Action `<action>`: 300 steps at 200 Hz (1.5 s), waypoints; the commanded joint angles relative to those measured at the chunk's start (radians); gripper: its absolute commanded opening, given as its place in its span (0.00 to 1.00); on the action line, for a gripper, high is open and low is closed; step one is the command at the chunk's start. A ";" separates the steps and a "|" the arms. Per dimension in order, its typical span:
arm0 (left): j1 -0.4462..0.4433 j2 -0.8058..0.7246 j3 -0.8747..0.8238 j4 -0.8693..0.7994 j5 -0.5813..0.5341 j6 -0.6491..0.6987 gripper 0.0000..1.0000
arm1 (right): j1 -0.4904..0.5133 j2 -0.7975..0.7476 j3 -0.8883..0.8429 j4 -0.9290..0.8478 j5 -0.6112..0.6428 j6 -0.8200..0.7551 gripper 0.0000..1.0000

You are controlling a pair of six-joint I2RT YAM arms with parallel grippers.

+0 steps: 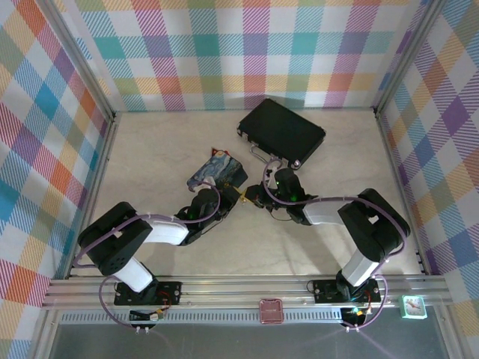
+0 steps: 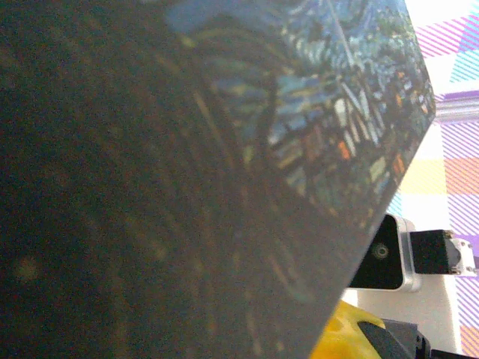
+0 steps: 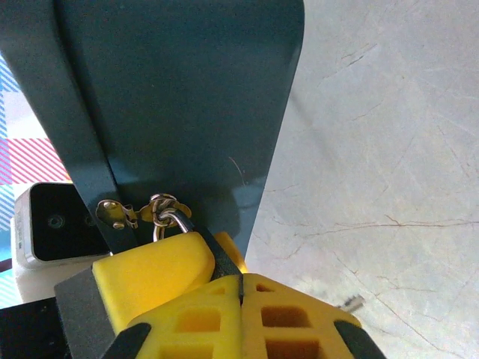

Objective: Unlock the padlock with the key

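Padlock (image 3: 213, 250), likely light and rigid, best held by its body, as left gripper (image 1: 227, 199) does; right gripper (image 3: 241, 288) closed, contents unseen.

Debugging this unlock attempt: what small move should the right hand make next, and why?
Probably lift the right hand back slightly and re-check: its fingers are shut against the padlock, hooked on the tin's clasp, while a small silvery piece, possibly the key, sticks out beside them.
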 commanded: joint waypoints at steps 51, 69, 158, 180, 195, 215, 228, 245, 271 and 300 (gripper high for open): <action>-0.022 0.018 0.013 0.044 0.147 0.053 0.00 | -0.041 -0.076 -0.088 0.268 -0.159 -0.022 0.30; -0.020 0.010 0.010 0.038 0.139 0.055 0.00 | -0.043 -0.047 -0.111 0.303 -0.158 -0.002 0.30; -0.015 0.009 0.007 0.059 0.123 0.050 0.00 | -0.042 0.036 -0.193 0.426 -0.138 0.008 0.35; -0.015 0.010 0.007 0.064 0.118 0.050 0.00 | -0.034 0.100 -0.204 0.532 -0.159 0.062 0.32; -0.015 0.012 0.009 0.074 0.113 0.049 0.00 | -0.029 0.142 -0.216 0.611 -0.161 0.099 0.31; -0.015 0.017 0.013 0.078 0.111 0.047 0.00 | -0.019 0.197 -0.221 0.734 -0.169 0.161 0.30; -0.016 0.021 0.014 0.080 0.110 0.047 0.00 | -0.011 0.216 -0.226 0.785 -0.169 0.188 0.29; -0.015 0.026 0.013 0.089 0.107 0.043 0.00 | 0.002 0.213 -0.233 0.781 -0.158 0.194 0.29; -0.015 0.023 0.011 0.093 0.097 0.043 0.00 | 0.016 0.191 -0.252 0.771 -0.148 0.197 0.31; -0.016 0.021 0.011 0.103 0.092 0.038 0.00 | 0.025 0.157 -0.271 0.747 -0.131 0.190 0.32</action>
